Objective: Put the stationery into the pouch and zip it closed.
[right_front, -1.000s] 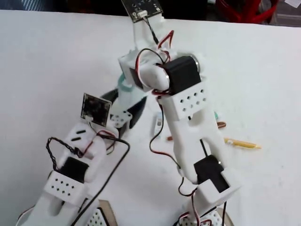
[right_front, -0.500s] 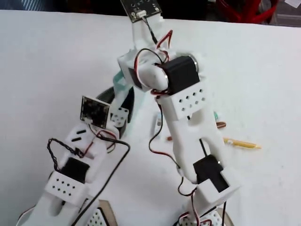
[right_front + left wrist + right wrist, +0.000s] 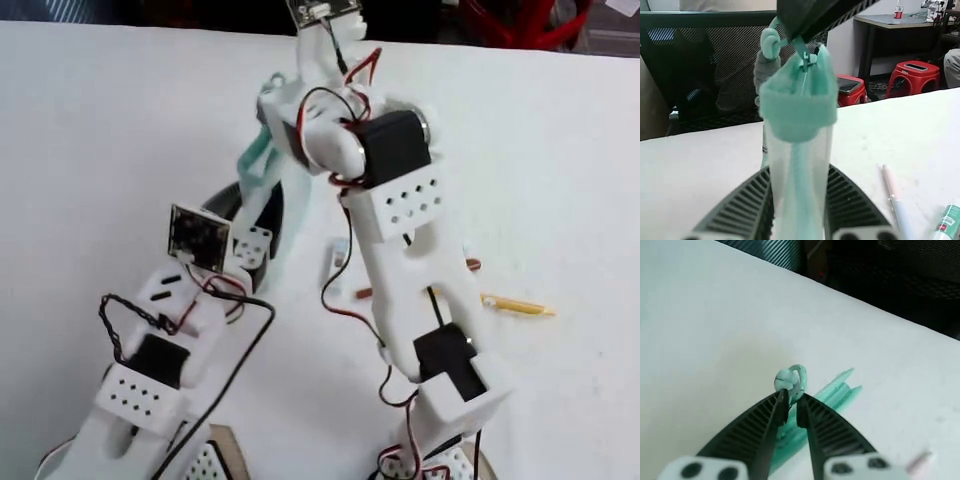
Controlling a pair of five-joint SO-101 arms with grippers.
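The pouch (image 3: 797, 125), clear with teal trim, stands stretched between both grippers. My left gripper (image 3: 797, 175) is shut on its lower end. My right gripper (image 3: 791, 392) is shut on the zipper pull (image 3: 789, 378), a teal tab with a ring, at the pouch's far end. In the high view the teal pouch (image 3: 255, 160) runs from the left gripper (image 3: 262, 215) away under the right arm (image 3: 400, 200). A white pen (image 3: 892, 192) and a teal-and-white stick (image 3: 950, 220) lie on the table beside the pouch.
A yellow pencil (image 3: 515, 305), a brown pen (image 3: 362, 293) and a white pen (image 3: 335, 262) lie on the white table (image 3: 120, 120) around the right arm. The table's far edge (image 3: 150, 30) is close behind the pouch, with a dark chair beyond it.
The right arm has moved toward the table's far edge with the zipper pull, drawing the pouch out longer. The left arm has stayed in place.
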